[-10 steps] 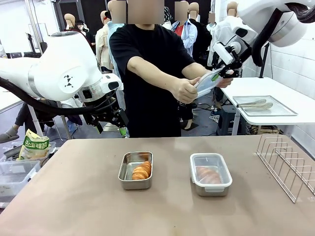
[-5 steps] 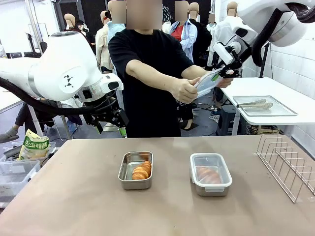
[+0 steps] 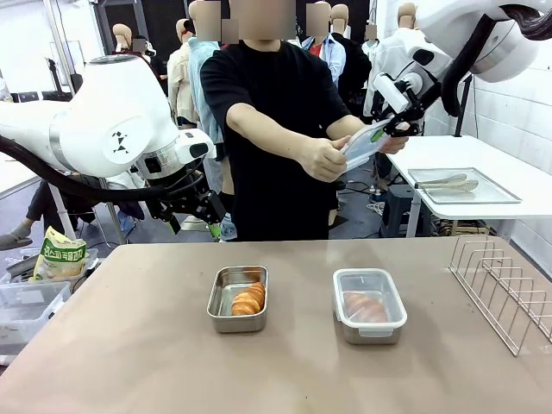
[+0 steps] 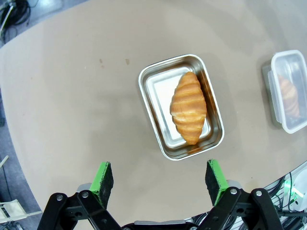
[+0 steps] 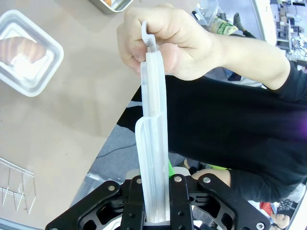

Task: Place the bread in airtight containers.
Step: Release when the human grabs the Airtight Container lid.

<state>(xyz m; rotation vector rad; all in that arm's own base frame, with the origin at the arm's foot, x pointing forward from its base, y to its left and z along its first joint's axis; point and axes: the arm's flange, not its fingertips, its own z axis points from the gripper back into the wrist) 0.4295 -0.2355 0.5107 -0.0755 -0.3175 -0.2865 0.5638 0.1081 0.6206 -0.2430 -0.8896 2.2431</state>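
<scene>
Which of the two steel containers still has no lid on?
The left container, holding an uncovered croissant; the right container is already lidded.

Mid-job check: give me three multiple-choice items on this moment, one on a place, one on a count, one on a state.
1. Where is the spare clear lid?
A. On the table
B. Raised, between the right gripper and the person's hand
C. On the wire rack

2. How many steel containers stand on the table?
A. One
B. Two
C. Three

3. The left container is:
A. Lidded
B. Uncovered, bread inside
C. Empty

Key: 1 B, gripper shut on one end, hand on the other. 2 B, the right container stands beside it. 3 B, the left wrist view shows the bare roll.
</scene>
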